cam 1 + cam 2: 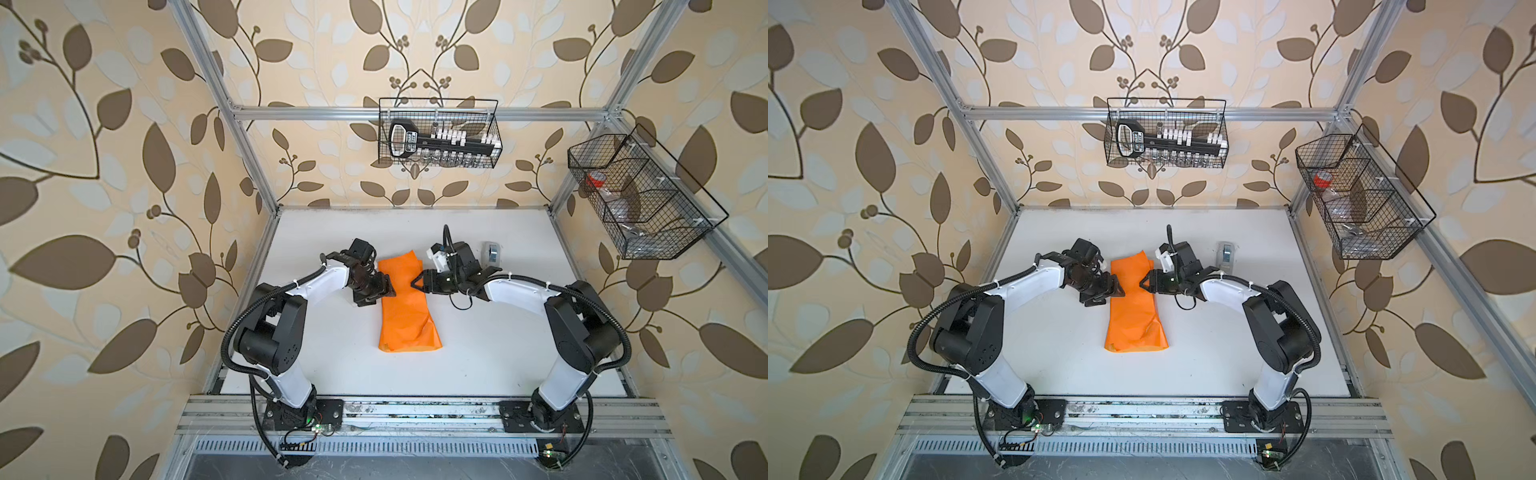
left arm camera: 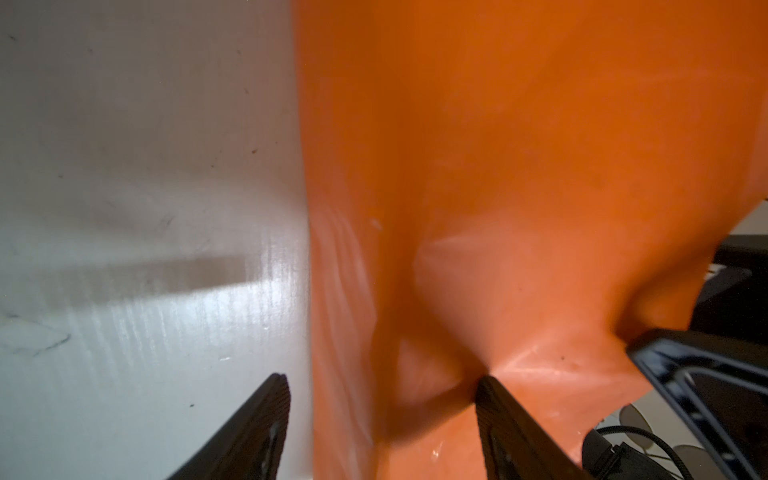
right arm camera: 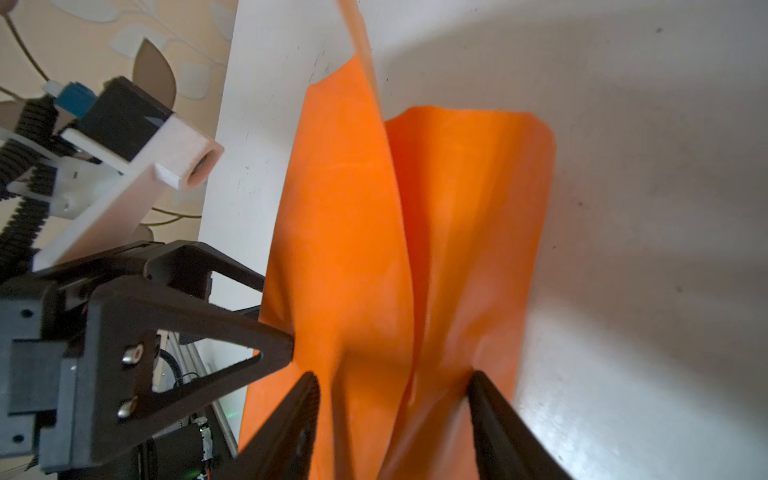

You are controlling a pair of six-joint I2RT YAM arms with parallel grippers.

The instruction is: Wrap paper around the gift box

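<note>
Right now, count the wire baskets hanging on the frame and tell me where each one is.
2. One wire basket hangs mid-way along the back rail; the other hangs on the right side rail. None appears hidden.

One paper, two pincers, two wire baskets, one tape dispenser.

Paper between grippers on the table
Left gripper sat at its left edge, right gripper at its right; tape dispenser stood behind, rightward.

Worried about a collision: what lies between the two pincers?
Only the folded orange paper, between left pincer and right pincer, clear in both top views.
</note>
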